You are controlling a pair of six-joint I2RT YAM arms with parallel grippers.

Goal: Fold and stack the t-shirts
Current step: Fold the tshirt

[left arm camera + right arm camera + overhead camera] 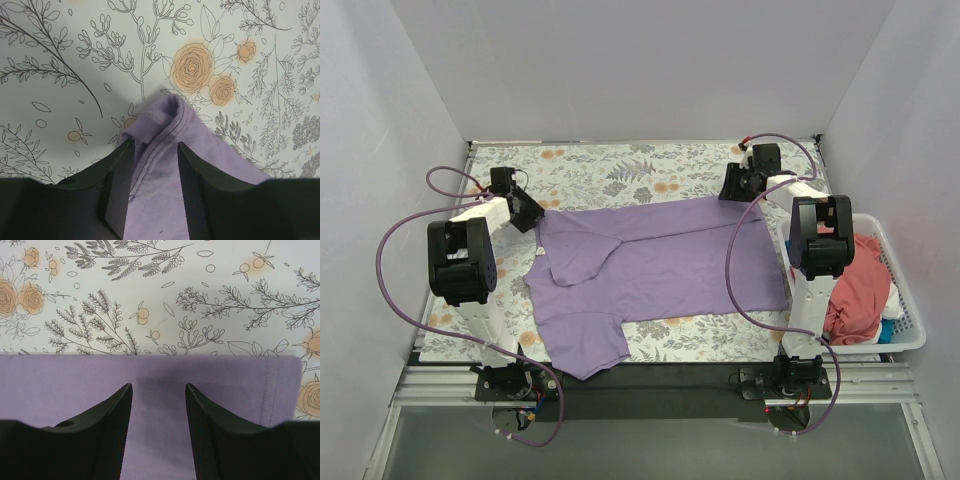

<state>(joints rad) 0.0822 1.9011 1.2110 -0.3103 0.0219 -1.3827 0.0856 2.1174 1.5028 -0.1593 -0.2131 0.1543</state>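
Lavender shirt (pixel 660 270) spread flat across the floral table (pixel 620 165), collar end to the left and hem to the right. Nearest sleeve reaching over the front edge onto the dark strip between the two arm bases. A flap of the same cloth folded in over the body on the left. Purple cables (pixel 735 270) looping from each arm, the right one trailing across the shirt. To the right, just beside the table and the right arm, a white slatted basket (pixel 912 338) with the coral shirt (pixel 855 285) heaped inside. A bit of white cloth (pixel 893 300) and blue cloth (pixel 886 335) tucked against the coral heap's outer side. Farther back, at the lavender shirt's far left corner, left claw (pixel 155 150) closing on a bunched fold of hem. Cloth humped up between the black fingers (pixel 120 185), shadow cast on the printed flowers behind. At the far right corner, right claw (pixel 159 390) half open, fingers (pixel 112 430) apart, over the straight far edge of the lavender shirt, a stitched hem just to the right. Contact with the cloth there impossible to tell. Beyond both claws, more floral table up to the white back wall (pixel 650 70).
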